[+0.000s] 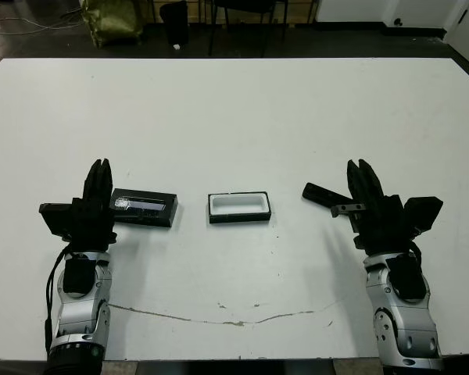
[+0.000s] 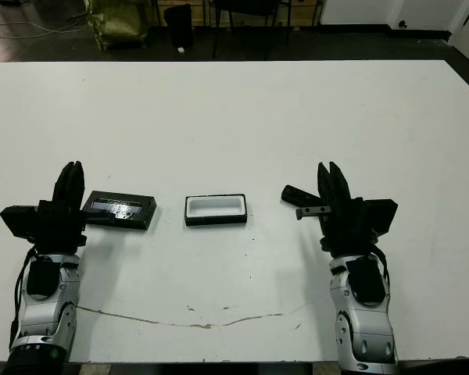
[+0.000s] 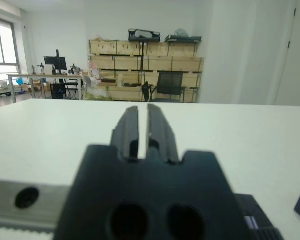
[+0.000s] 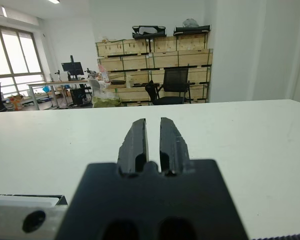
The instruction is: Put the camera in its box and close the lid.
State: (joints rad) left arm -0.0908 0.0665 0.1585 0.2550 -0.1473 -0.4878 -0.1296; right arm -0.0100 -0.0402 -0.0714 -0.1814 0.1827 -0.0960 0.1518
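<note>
White bench (image 1: 234, 109) fills the view, a thin crack-like line running across its near edge. Left arm low at 8 o'clock, right arm low at 4 o'clock, both held above the bench pointing toward 12. Left gripper (image 1: 100, 173): jaws nearly closed, only a thin slit between them, holding nothing. Right gripper (image 1: 363, 176): jaws likewise almost together with a narrow gap, empty.

Lid (image 1: 144, 208) lies flat just beside the left gripper on its 3 o'clock side, silvery strip facing up, long axis roughly left-right, slightly skewed. Whether it touches the gripper body, can't tell.

Box (image 1: 239, 207) sits open near bench centre-front, white lining showing, nothing inside, well apart from both grippers, between lid and camera.

Camera (image 1: 325, 194) lies on the bench at about 10 o'clock of the right gripper, tilted diagonally, its near end right against or hidden by the gripper's side; contact unclear. Screen end not discernible.

Beyond the bench at 12 o'clock: dark floor, chair legs, an olive-yellow bag (image 1: 109, 17). Wrist views show wooden crates on shelving (image 4: 152, 60) and an office chair (image 4: 171, 82).
</note>
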